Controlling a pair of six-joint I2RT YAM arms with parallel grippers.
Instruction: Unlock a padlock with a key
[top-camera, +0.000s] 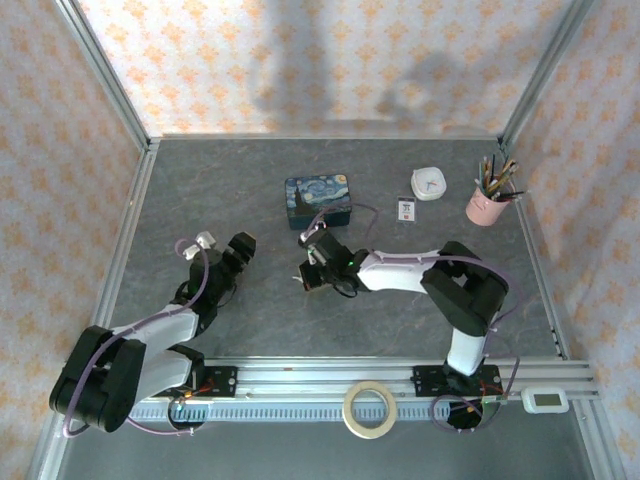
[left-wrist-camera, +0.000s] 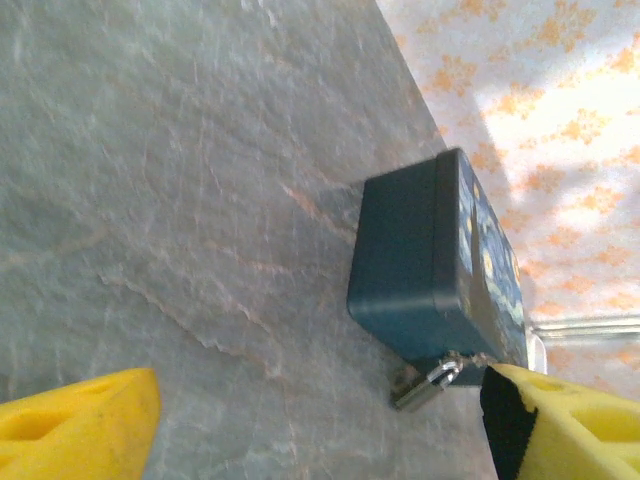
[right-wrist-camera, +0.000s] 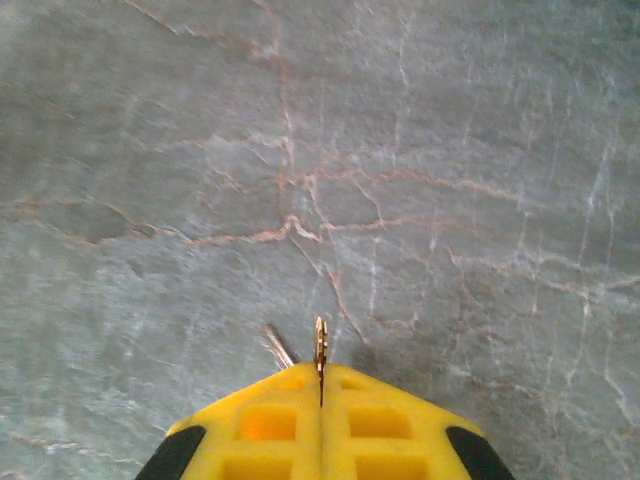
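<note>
Silver padlock (left-wrist-camera: 428, 383) at box (left-wrist-camera: 400, 260) corner, key (right-wrist-camera: 320, 350) (edge-on) pinched between fingers (right-wrist-camera: 270, 425)

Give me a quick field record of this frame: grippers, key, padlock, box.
left gripper: open, nothing held, aimed toward the padlock
right gripper: shut on the key
key: tip sticks out past the fingertips, over bare table
padlock: at the edge of the blue box, untouched; locked or not, cannot tell
blue box: on the table, lid shut, beyond both grippers
key to padlock: apart, not yet inserted
</note>
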